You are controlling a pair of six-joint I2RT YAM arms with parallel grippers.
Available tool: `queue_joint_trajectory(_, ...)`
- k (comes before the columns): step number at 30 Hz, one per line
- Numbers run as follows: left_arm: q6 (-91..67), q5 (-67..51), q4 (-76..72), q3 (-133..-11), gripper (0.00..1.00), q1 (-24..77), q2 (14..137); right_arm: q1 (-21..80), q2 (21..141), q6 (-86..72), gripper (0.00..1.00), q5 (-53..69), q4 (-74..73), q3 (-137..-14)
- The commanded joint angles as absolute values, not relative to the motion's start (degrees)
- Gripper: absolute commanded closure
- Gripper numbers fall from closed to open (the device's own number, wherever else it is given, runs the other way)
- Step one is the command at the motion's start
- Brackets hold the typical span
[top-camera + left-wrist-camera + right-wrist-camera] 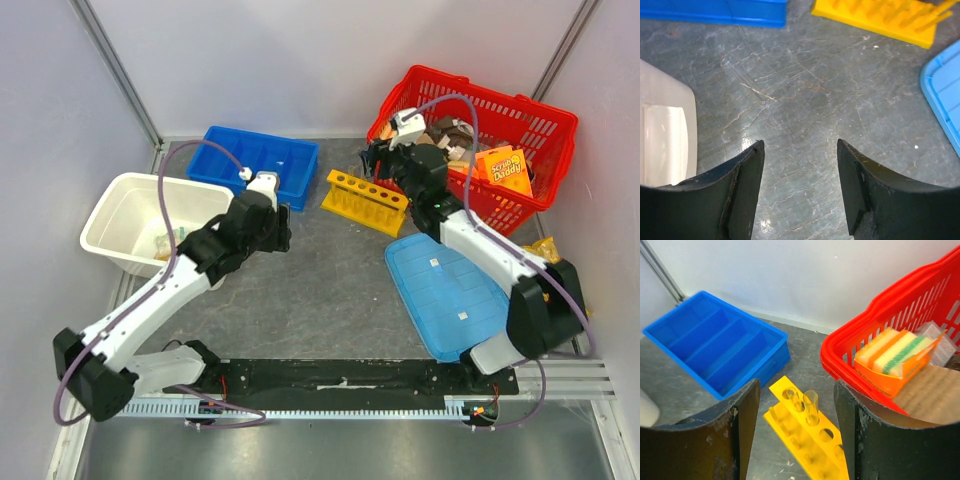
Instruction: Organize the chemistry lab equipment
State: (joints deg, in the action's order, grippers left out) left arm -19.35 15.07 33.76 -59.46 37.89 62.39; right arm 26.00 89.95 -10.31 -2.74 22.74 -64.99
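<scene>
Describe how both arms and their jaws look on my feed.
Both the left arm and right arm have white link shells with black joints and bases. A lilac cable loops along each. A white camera housing sits at each wrist. The jaws are matte black, broad and curved, with scuffed inner faces.

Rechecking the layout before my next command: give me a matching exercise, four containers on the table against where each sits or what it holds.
Things:
1. white plastic tub
2. blue divided plastic bin
3. yellow plastic test-tube rack
4. red plastic mesh basket

Places or contents:
A. holds packaged sponges
B. sits farthest left in the top view
C. has thin clear tubes standing in its holes
D. sits by the back wall, just left of the rack

Pairs: 1-B; 2-D; 3-C; 4-A
</scene>
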Motion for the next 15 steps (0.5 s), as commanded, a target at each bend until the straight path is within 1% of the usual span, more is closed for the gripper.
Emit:
queue_joint_trajectory(1, -28.1, 18.6, 36.2, -63.8, 0.36, 36.5, 70.8, 26.0, 79.2, -15.3, 0.33, -3.3, 11.1, -64.5)
queue_joint_trajectory(4, -30.0, 16.3, 35.2, -64.6, 0.40, 34.3, 77.6, 26.2, 72.8, -16.1, 0.33, -2.2, 9.6, -60.3)
queue_joint_trajectory(9, -30.8, 17.1, 34.9, -65.4, 0.43, 31.9, 86.3, 26.2, 64.4, -15.6, 0.34, -2.1, 8.7, -54.8)
queue_joint_trajectory(15, -30.7, 19.2, 34.7, -67.1, 0.47, 31.8, 95.3, 26.2, 59.8, -16.1, 0.33, -0.2, 7.1, -53.0)
